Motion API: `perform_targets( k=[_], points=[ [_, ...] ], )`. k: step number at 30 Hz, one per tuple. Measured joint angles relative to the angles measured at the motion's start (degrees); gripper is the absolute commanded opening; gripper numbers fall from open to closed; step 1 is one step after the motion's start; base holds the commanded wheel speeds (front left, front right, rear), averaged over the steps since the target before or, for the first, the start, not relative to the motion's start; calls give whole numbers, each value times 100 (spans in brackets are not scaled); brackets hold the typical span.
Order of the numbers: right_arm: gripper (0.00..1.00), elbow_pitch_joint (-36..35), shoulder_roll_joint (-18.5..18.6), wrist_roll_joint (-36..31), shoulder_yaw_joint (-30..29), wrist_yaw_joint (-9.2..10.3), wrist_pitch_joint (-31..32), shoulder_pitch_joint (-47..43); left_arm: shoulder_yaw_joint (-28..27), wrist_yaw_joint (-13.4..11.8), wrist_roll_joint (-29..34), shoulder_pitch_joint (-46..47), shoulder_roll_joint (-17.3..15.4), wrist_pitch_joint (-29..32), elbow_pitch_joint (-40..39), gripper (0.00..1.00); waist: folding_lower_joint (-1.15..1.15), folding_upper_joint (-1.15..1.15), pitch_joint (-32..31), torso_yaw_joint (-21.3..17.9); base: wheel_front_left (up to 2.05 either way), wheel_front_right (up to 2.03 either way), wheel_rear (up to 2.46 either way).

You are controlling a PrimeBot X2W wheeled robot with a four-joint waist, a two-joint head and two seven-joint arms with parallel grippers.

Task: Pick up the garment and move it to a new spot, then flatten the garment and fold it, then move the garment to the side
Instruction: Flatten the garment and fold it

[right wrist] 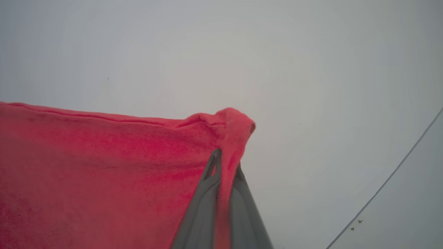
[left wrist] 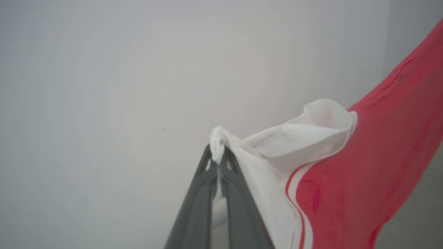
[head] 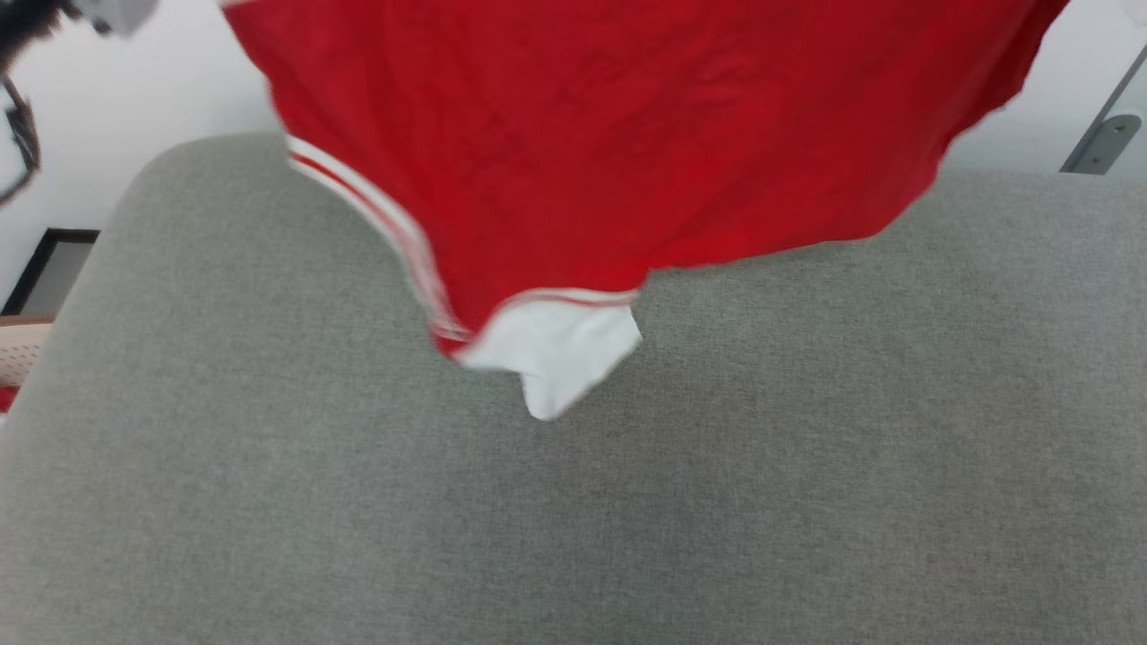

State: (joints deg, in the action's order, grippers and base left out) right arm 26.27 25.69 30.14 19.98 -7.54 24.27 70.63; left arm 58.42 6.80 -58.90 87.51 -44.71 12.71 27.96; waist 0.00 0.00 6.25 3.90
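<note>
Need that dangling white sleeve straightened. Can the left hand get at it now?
Probably not: the left hand is shut on the shirt, holding it up with the right hand. Nothing blocks the sleeve, but reaching it means letting go.

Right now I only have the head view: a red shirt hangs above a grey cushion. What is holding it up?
Observer: On one side, the left claw is shut on the white sleeve of the garment.
Operator: And the other side?
Observer: The right claw is shut on a red corner, with the cloth bunched just above its tips.
Operator: Is the shirt stretched between them?
Observer: In the right wrist view, the top edge runs almost straight away from the claw, with little sag.
</note>
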Motion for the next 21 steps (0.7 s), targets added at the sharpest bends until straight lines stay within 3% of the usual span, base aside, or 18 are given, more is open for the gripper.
perform_targets(
  k=[11, 21],
  points=[
    [0, -442, -374, -541, -653, 0, 183, -79, 42, 53, 221, 785, 268, -209, 749, 0, 0, 0, 383, -76, 0, 0, 0],
    [0, 55, -950, -1359, -961, 0, -754, 624, 80, 44, 829, 1818, 767, -969, 1779, 0, 0, 0, 1263, -174, 0, 0, 0]
  ],
)
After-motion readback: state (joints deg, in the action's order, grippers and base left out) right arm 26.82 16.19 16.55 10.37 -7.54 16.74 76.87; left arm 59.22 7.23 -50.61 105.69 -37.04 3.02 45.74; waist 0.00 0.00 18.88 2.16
